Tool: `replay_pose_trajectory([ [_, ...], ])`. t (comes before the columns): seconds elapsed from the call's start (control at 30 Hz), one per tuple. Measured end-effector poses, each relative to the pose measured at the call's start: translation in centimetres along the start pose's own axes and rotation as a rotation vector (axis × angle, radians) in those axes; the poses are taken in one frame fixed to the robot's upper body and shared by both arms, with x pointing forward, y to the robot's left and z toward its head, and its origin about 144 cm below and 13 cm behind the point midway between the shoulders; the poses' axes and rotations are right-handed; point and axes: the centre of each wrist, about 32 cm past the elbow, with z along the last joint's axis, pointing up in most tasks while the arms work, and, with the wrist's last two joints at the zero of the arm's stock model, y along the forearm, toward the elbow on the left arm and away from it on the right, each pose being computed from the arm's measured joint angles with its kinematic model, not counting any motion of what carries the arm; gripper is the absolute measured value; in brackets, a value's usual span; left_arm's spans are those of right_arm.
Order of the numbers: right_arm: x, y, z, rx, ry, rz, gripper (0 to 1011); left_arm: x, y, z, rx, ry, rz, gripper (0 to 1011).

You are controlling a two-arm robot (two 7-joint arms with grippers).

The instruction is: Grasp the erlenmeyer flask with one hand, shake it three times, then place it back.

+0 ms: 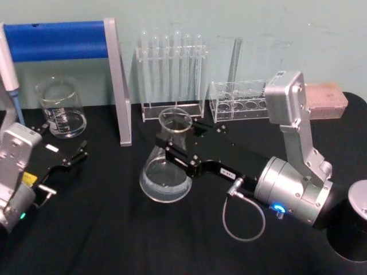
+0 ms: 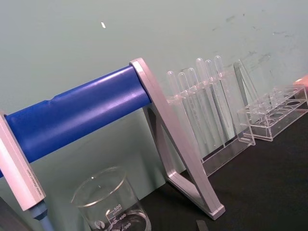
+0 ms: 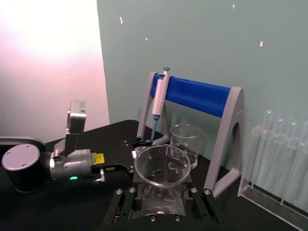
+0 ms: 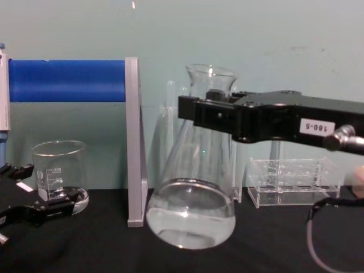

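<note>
The erlenmeyer flask [image 1: 165, 180] is clear glass with a little clear liquid in its wide base. It is held in the air over the middle of the black table, neck tipped toward the back. My right gripper [image 1: 172, 150], the hand with the numbered white label, is shut on the flask's neck just under the flared rim. From the chest, the flask [image 4: 190, 216] is tilted in the right gripper [image 4: 207, 114]; its base does not touch the table. In the right wrist view the flask's mouth [image 3: 161, 166] sits between the fingers [image 3: 126, 204]. My left gripper [image 1: 63, 157] rests open at the table's left.
A glass beaker [image 1: 60, 109] stands at the back left, under a blue-barred stand [image 1: 117, 86] that holds a pipette [image 3: 159, 98]. Behind the flask are a rack of test tubes [image 1: 171, 63] and a low clear rack [image 1: 238, 100]. A black cylinder [image 1: 358, 223] sits at the right edge.
</note>
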Motion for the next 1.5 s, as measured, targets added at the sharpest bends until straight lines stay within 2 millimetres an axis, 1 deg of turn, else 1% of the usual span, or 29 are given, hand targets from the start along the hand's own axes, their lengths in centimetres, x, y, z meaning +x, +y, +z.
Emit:
replay_pose_trajectory([
  [0.17, 0.0, 0.0, 0.0, -0.002, -0.001, 0.004, 456, 0.0, 0.0, 0.0, 0.000, 0.000, 0.000, 1001],
  [0.3, 0.4, -0.1, 0.0, -0.002, -0.006, -0.020, 456, 0.0, 0.0, 0.0, 0.000, 0.000, 0.000, 1001],
  [0.63, 2.9, -0.9, 0.3, 0.002, -0.035, -0.134, 456, 0.0, 0.0, 0.0, 0.000, 0.000, 0.000, 1001],
  [0.8, 4.7, -1.8, 0.3, -0.004, -0.053, -0.222, 456, 0.0, 0.0, 0.0, 0.000, 0.000, 0.000, 1001],
  [1.13, 7.3, -3.2, 0.4, -0.005, -0.076, -0.361, 457, 0.0, 0.0, 0.0, 0.000, 0.000, 0.000, 1001],
  [1.33, 8.7, -4.3, 0.4, -0.008, -0.085, -0.436, 456, 0.0, 0.0, 0.0, 0.000, 0.000, 0.000, 1001],
  [1.5, 9.4, -5.0, 0.4, -0.013, -0.090, -0.480, 456, 0.0, 0.0, 0.0, 0.000, 0.000, 0.000, 1001],
])
